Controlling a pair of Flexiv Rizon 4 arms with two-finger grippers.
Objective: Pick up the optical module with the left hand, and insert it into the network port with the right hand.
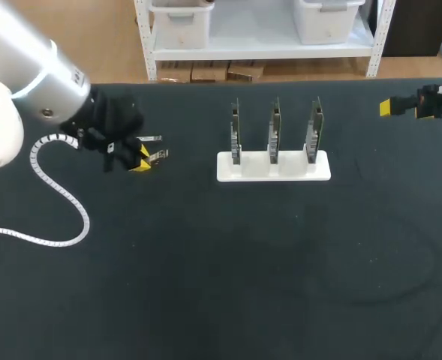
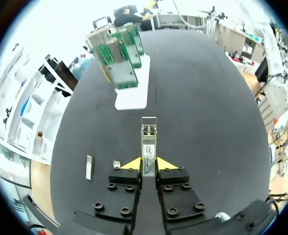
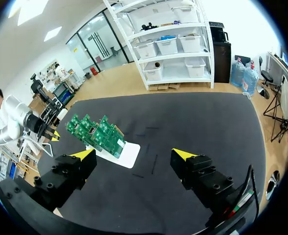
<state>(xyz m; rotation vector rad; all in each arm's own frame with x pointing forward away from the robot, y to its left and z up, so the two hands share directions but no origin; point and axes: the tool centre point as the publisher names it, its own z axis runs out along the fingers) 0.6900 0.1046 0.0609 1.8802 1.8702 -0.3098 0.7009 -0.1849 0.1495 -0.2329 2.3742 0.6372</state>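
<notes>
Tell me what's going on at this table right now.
The left pincer is shut on a slim silver metal optical module, aimed toward the white stand holding three upright green circuit boards. The right pincer is open and empty, off at the right side of the black table. Another silver module lies beside the left pincer.

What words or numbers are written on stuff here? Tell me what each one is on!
On the optical module held in the left hand: a white label with rows of tiny print, too small to read.
On the left arm, head view: a small dark mark on the silver shell, too blurred to read.
On the circuit boards in the white stand: no readable text.
Nothing else on the table shows writing.
</notes>
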